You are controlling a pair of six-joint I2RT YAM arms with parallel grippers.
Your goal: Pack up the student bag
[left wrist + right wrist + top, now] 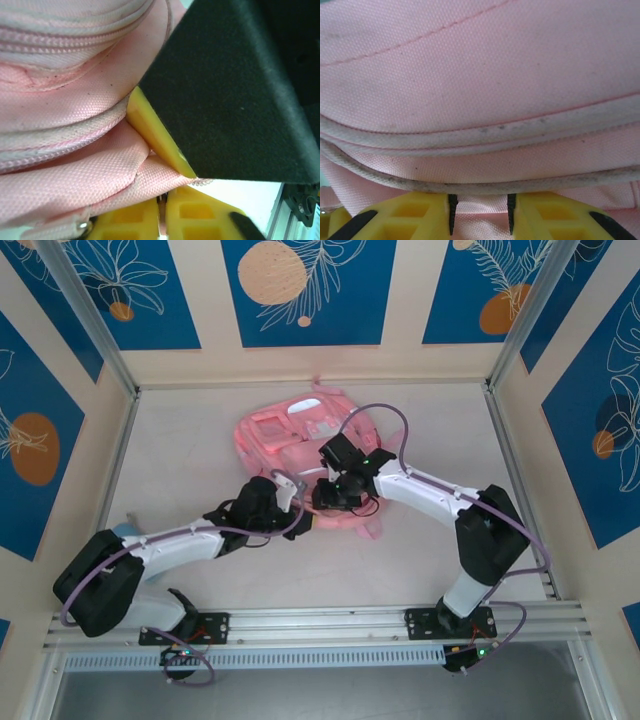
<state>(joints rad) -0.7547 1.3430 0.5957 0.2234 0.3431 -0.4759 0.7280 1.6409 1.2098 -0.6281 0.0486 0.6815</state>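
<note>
Pale table (180,440), student bag (290,435) lengthwise front-to-back

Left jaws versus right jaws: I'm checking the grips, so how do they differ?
The left gripper shows its yellow fingers nearly touching, a thin bit of fabric between; the right gripper keeps a clear gap with cloth in it. The left gripper meets the student bag at a strap end, the right at piped seams. Both press against pink fabric.

— What lies mid-table?
— The student bag (290,435), pink and flat.
— And the arms?
— The left gripper (290,498) and right gripper (330,495) both meet its near edge, close together.
</note>
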